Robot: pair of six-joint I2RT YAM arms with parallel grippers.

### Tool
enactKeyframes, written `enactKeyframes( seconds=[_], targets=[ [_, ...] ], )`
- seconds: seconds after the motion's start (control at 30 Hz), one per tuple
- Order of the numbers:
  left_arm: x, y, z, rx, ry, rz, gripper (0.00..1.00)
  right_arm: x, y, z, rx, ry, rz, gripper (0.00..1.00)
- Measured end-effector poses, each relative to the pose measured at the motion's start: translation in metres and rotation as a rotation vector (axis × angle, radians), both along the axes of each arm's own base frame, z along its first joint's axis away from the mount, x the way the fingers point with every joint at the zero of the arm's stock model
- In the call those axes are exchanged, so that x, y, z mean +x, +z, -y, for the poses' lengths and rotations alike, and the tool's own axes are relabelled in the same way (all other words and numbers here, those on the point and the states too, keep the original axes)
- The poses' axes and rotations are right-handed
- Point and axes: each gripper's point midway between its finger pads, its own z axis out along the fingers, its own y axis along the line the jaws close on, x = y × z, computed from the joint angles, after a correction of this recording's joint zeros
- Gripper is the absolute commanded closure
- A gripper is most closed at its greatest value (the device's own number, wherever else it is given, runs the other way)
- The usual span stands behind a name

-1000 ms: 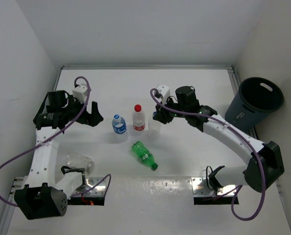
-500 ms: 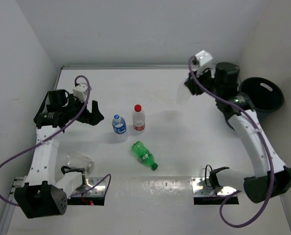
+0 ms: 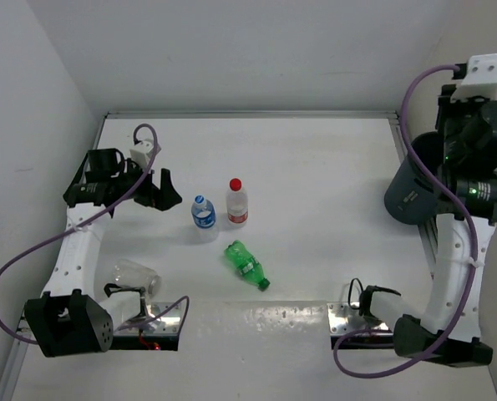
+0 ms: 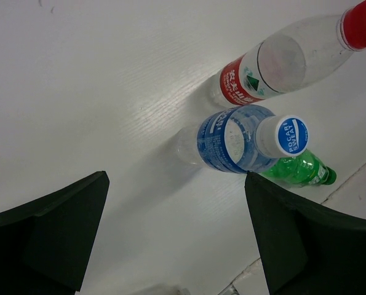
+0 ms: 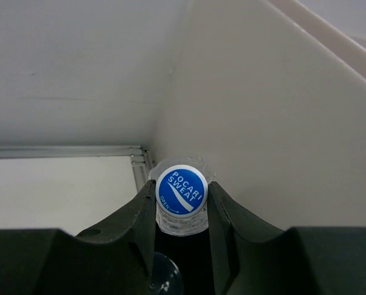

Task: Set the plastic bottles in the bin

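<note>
My right gripper (image 5: 181,184) is shut on the neck of a clear bottle with a blue cap (image 5: 181,191), held up by the right wall. In the top view the right arm is raised over the dark grey-blue bin (image 3: 413,190), and its fingers and the bottle are hidden under the wrist. My left gripper (image 3: 162,190) is open and empty, just left of the upright blue-labelled bottle (image 3: 203,215). The red-capped bottle (image 3: 236,203) stands beside it. The green bottle (image 3: 246,264) lies on its side nearer the front. The left wrist view shows the open gripper (image 4: 176,233) with all three: blue-labelled (image 4: 232,140), red-capped (image 4: 275,64), green (image 4: 296,169).
A clear plastic cup-like item (image 3: 135,276) lies by the left arm's base. White walls close the table at the left, back and right. A metal rail (image 3: 248,114) runs along the back edge. The bin stands at the table's right edge.
The right arm has lifted the clear blue-capped bottle from beside the red-capped one and swung it up and right to above the bin. The left gripper barely moved.
</note>
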Motion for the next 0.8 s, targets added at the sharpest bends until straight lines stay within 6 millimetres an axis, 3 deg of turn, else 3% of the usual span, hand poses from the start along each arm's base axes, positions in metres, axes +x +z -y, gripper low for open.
enactKeyframes(
  seconds=[0.13,0.23,0.37,0.47,0.6,0.8],
  targets=[
    [0.000,0.001,0.003,-0.004,-0.014,0.005,0.00,-0.007,0.008,0.029,0.021,-0.089,0.006,1.00],
    [-0.001,0.003,0.004,-0.004,-0.015,0.011,0.00,-0.005,-0.006,0.055,0.071,-0.144,-0.034,1.00],
    [-0.002,0.007,0.004,-0.002,-0.015,0.027,0.00,-0.002,-0.050,0.089,0.161,-0.213,-0.137,1.00],
    [-0.003,0.010,0.004,0.002,-0.017,0.041,0.00,-0.003,-0.089,0.102,0.230,-0.227,-0.216,1.00],
    [-0.003,0.011,0.004,0.003,-0.018,0.047,0.00,-0.008,-0.136,0.105,0.303,-0.220,-0.307,1.00],
    [-0.002,0.010,0.004,0.002,-0.019,0.047,0.00,-0.010,-0.198,0.090,0.400,-0.169,-0.412,1.00]
  ],
)
